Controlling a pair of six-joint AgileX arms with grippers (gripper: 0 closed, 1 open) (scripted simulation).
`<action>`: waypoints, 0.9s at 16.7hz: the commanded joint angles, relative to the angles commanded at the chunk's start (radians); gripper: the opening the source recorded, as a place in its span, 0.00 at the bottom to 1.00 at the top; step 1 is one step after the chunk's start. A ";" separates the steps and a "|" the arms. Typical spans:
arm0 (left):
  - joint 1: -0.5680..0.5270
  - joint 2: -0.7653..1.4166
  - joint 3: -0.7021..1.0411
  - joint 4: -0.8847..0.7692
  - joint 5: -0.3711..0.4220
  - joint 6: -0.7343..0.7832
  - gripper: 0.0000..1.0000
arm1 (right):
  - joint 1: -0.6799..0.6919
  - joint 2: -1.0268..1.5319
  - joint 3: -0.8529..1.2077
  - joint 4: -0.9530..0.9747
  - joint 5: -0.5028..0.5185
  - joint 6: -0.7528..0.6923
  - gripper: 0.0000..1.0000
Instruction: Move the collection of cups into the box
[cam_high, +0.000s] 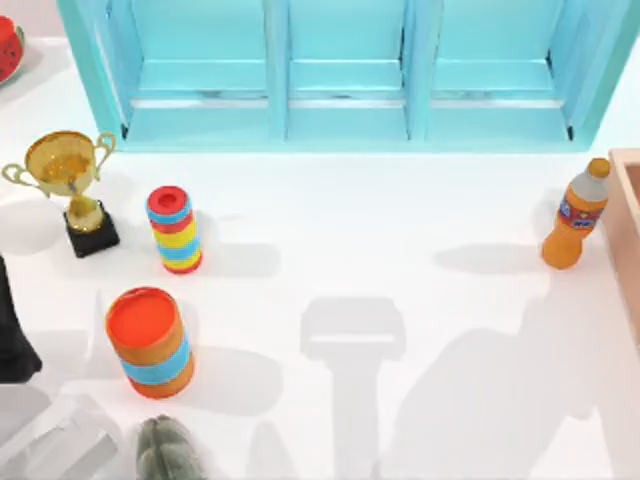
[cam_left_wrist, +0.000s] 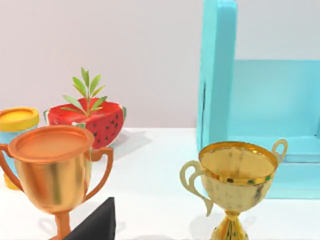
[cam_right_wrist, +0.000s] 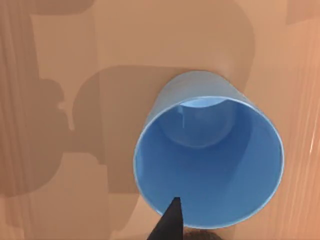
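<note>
Blue plastic tumbler (cam_right_wrist: 207, 160), plain and handleless, sits right under your right wrist camera, mouth up, on the tan, pinkish-brown floor of the big flat-walled box (cam_right_wrist: 60, 100). A dark fingertip of the right pincer (cam_right_wrist: 167, 222) pokes in over the cup's rim — whether that pincer is spread or closed on the cup, you cannot tell.

From above, the box's edge (cam_high: 628, 215) shows at the white counter's (cam_high: 400, 230) right side, with an orange drink bottle (cam_high: 575, 215) just beside it. Your left arm (cam_high: 12, 330) is at the left edge, near the gold trophy (cam_high: 68, 185) and two orange-blue-yellow striped cylinders (cam_high: 150, 342) — its pincer's opening cannot be told. Farthest back stands the turquoise shelf unit (cam_high: 345, 70).
</note>
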 joint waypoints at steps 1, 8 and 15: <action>0.000 0.000 0.000 0.000 0.000 0.000 1.00 | 0.000 0.000 0.000 0.000 0.000 0.000 0.98; 0.000 0.000 0.000 0.000 0.000 0.000 1.00 | 0.000 0.000 0.000 0.000 0.000 0.000 1.00; 0.000 0.000 0.000 0.000 0.000 0.000 1.00 | -0.011 -0.002 0.118 -0.106 -0.003 0.004 1.00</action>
